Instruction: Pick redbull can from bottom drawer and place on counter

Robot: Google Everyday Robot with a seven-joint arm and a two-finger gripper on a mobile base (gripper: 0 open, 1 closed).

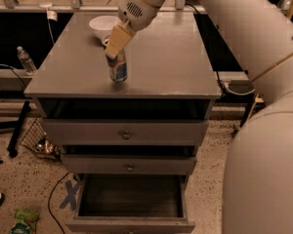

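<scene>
A grey-brown three-drawer cabinet is seen from above, and the redbull can (118, 68) is held upright just over its bench (176, 57), toward 7 o'clock from the bench's middle and near the front edge. The robot's hand (113, 52) reaches down from 12 o'clock and meets the can's top, and it is clamped on the can. A white bowl (102, 24) sits at 11 o'clock from the can near the back of the bench, and at 6 o'clock the bottom drawer (132, 199) is pulled out, its inside dark.
</scene>
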